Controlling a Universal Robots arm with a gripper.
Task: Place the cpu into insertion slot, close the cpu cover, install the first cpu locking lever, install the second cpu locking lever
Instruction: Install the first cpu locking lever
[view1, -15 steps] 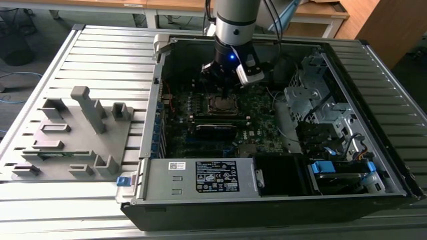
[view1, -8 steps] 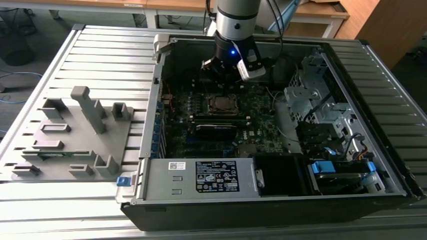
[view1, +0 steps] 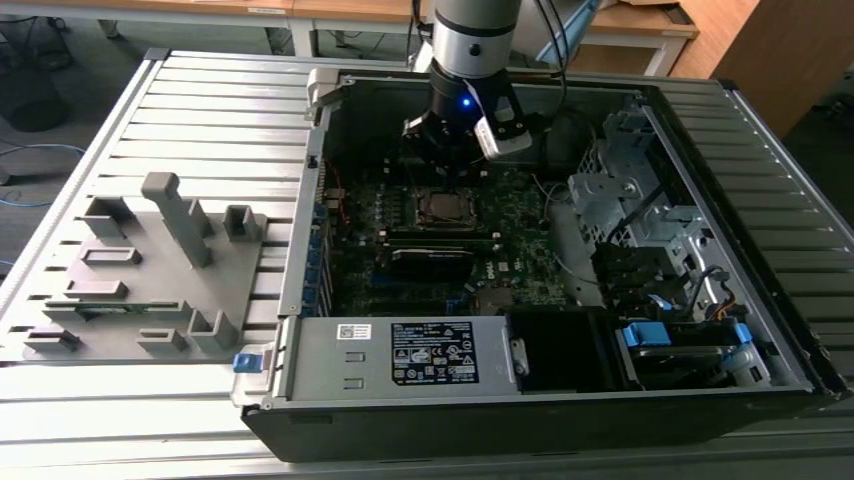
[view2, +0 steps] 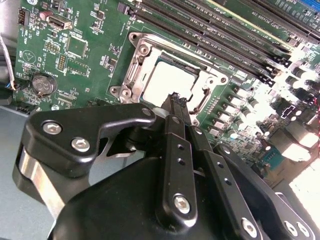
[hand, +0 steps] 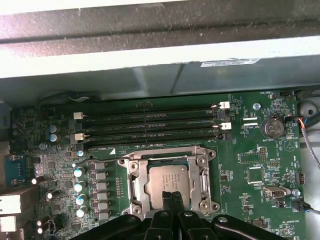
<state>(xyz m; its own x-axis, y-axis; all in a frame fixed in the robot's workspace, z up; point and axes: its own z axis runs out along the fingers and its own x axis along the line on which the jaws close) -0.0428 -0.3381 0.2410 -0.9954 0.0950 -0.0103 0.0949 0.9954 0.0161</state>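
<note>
- Gripper (view2: 176, 98): fingers pressed together, holding nothing.
- The cpu (hand: 167, 181) sits just beneath the tips, framed by the cpu cover (hand: 134, 186) (apparently lowered).
- Press on the frame metal, I'd judge, gently and squarely.

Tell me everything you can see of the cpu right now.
The cpu is a small, flat, square chip with a dull silver-grey metal top that looks bright under the light in the second wrist view. It lies flat in the insertion slot, whose silvery metal rim borders it on the sides that show. The hand, with its fingers together, has its tips over one edge of the chip. I cannot tell whether they touch it.
</note>
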